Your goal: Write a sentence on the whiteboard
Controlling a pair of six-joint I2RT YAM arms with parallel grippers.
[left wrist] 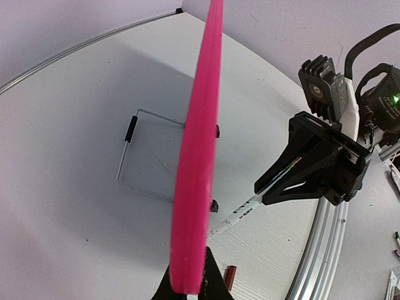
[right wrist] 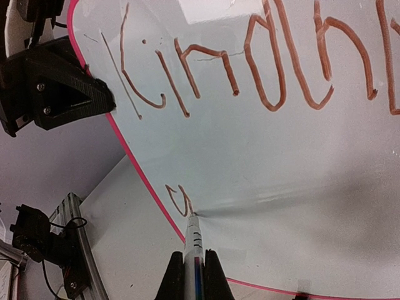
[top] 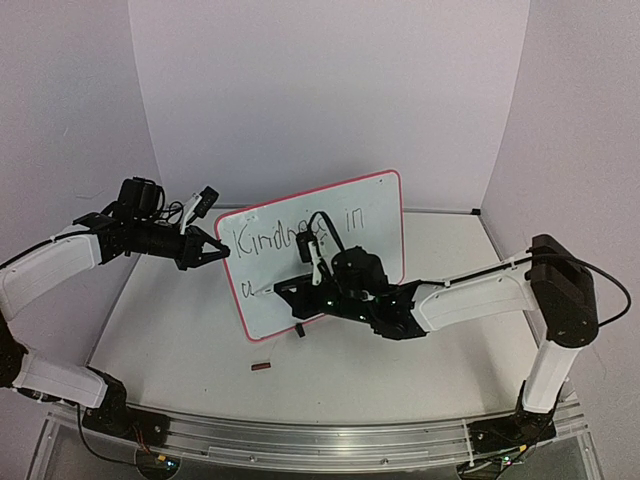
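The whiteboard (top: 375, 215) stands tilted on the table, white with a pink-red rim. The sentence (top: 270, 240) on it reads "Kindness in" in brown marker, with a small loop lower left. My left gripper (top: 218, 251) is shut on the board's left edge, which shows as a pink strip (left wrist: 197, 156) between the fingers of that gripper (left wrist: 189, 276). My right gripper (right wrist: 194, 257) is shut on a white marker (right wrist: 194, 240). The marker's tip touches the whiteboard (right wrist: 294, 187) at the small loop (right wrist: 178, 199), below the sentence (right wrist: 250, 69). The overhead view has the right gripper (top: 290, 290) low in front of the board.
A small red-brown marker cap (top: 261, 367) lies on the table in front of the board, also the cap (left wrist: 230, 278) in the left wrist view. A wire stand (left wrist: 128, 134) sits behind the board. Metal rail (top: 330, 440) runs along the near edge. White walls enclose the table.
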